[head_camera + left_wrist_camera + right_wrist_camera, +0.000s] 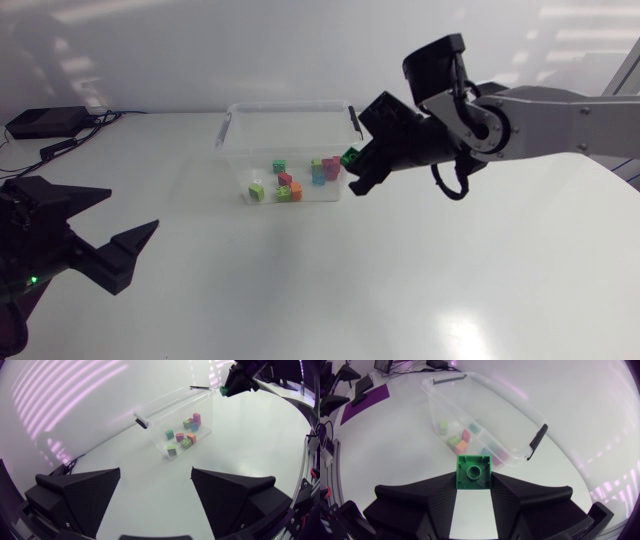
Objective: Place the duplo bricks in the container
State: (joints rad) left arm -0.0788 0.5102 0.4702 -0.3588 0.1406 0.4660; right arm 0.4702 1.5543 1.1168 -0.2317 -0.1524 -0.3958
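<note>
My right gripper (352, 162) is shut on a dark green duplo brick (474, 472), held just outside the near right corner of the clear plastic container (232, 125). The same green brick (350, 156) shows beside the container's right wall, and again as the green brick (223, 390) at the fingertips of the right gripper (227, 389). Several bricks (290, 180) in green, red, orange, pink and blue lie on the container's floor (186, 435). Far off at the table's left, my left gripper (125, 240) stands wide open with nothing between its fingers (80, 495).
The container (485, 397) has black latches (538, 440) at its short ends. A black box with cables (45, 122) lies at the back left corner of the table.
</note>
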